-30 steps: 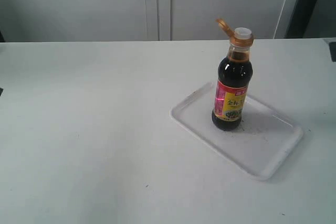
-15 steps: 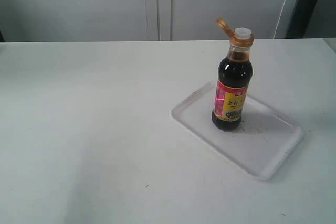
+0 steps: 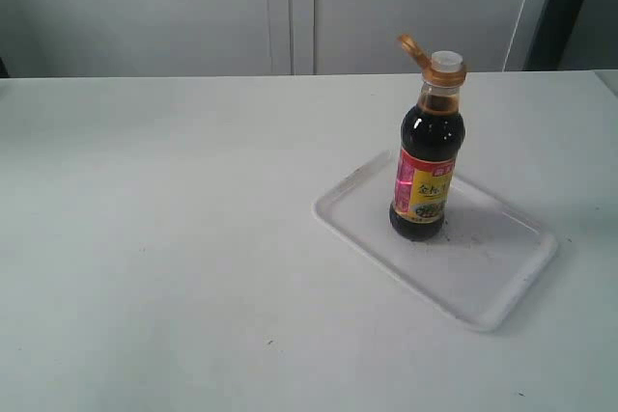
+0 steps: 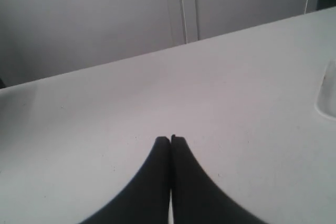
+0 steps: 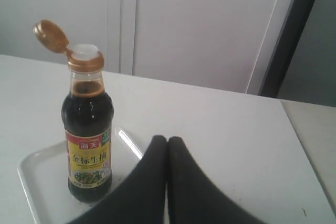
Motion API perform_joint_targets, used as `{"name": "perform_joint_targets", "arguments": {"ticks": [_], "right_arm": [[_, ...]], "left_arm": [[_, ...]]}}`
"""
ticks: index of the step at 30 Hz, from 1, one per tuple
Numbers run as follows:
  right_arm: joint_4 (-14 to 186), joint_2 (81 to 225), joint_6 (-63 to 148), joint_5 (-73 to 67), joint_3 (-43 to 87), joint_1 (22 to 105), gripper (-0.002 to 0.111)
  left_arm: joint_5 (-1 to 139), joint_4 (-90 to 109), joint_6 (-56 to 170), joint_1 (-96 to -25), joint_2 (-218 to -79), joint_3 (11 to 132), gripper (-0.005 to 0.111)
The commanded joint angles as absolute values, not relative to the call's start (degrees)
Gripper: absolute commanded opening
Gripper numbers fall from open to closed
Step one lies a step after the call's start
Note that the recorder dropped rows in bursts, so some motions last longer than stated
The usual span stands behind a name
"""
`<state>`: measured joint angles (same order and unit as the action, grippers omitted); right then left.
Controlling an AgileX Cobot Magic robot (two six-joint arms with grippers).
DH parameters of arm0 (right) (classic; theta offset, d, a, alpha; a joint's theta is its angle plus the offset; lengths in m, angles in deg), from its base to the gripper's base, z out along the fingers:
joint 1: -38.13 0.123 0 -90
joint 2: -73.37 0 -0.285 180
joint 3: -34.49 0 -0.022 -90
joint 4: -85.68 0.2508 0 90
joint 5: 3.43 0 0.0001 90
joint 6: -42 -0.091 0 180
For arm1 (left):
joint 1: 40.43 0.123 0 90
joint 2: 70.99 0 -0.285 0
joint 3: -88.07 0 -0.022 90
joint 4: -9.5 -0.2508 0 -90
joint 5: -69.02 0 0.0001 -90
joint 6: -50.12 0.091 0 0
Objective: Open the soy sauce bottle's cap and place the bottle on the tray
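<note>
The bottle (image 3: 426, 167) stands upright on the tray (image 3: 488, 277), toward the tray's far-left portion in the exterior view, with its base resting on the tray floor. The cap (image 3: 429, 58) is open: its hinged lid is flipped back and tilts up and away to the left of the neck, exposing the white spout (image 3: 446, 60). Dark liquid fills the bottle up to the lower neck, and the pink-and-yellow label faces the exterior camera. The tray lies flat on the white surface (image 3: 174, 238), set at an angle to the surface's edges, on the right half of the exterior view. Neither arm appears in the exterior view. The left gripper (image 4: 170, 139) has its two dark fingers pressed together with nothing between them; it hangs over bare surface, with only a corner of the tray at the edge of its view. The right gripper (image 5: 167, 139) is likewise closed and empty, positioned near the bottle (image 5: 87, 129) but apart from it.
</note>
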<state>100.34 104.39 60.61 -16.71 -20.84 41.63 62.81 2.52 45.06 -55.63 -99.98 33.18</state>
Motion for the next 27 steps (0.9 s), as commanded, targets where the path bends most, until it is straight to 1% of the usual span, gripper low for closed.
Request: {"name": "perform_joint_targets", "arguments": {"ticks": [1, 10, 19, 27], "right_arm": [[101.12, 98.97, 61.25, -14.24, -23.14, 41.75, 0.000], [101.49, 92.77, 61.25, -11.95, -26.94, 41.75, 0.000], [101.32, 92.65, 61.25, -11.20, -30.77, 41.75, 0.000], [101.96, 92.65, 60.91, -14.57, -30.99, 41.75, 0.000]], "left_arm": [[65.03, 3.37, 43.82, -55.40, -95.44, 31.65, 0.000], [64.65, 3.49, 42.14, -55.95, -93.21, 31.36, 0.000], [64.74, 3.49, 41.96, -55.95, -93.08, 31.36, 0.000], [64.74, 3.49, 42.22, -55.95, -93.08, 31.36, 0.000]]}}
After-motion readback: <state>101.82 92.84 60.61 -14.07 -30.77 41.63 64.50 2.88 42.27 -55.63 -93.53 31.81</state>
